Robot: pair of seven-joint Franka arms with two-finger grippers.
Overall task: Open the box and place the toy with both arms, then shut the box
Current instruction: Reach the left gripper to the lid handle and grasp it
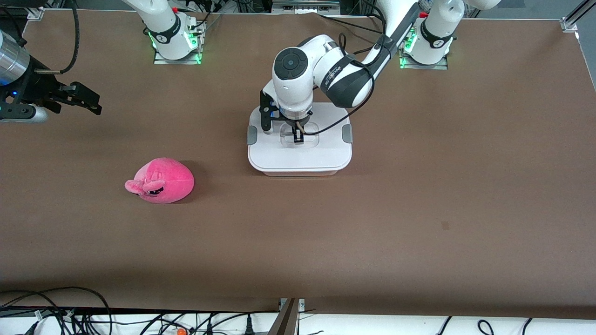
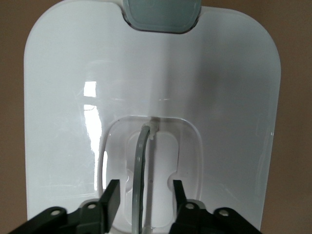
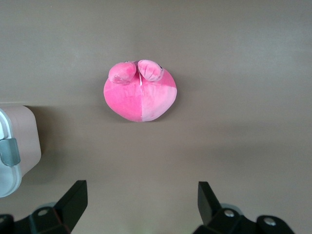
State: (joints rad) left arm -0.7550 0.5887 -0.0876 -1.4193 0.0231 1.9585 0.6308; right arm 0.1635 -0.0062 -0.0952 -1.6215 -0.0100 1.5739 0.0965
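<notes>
While my left gripper (image 2: 144, 192) stands half-narrowed astride the thin clear recessed handle (image 2: 140, 170) of the rounded white-lidded plastic box (image 1: 299, 156), not yet pinching, I judge the lid stiff, light and slick. My right gripper (image 3: 141, 197) waits wide above the table, the round pink plush toy (image 3: 140, 95) ahead of its fingertips; soft, best squeezed across its middle.

The right tool (image 3: 141, 200) hangs above the bare brown worktop (image 3: 243, 73) with its two black fingers (image 3: 73, 200) spread wide and nothing between them. The pink toy (image 3: 140, 92) lies on the worktop, well apart from the box (image 3: 17, 151) and its grey clip (image 3: 9, 152).
</notes>
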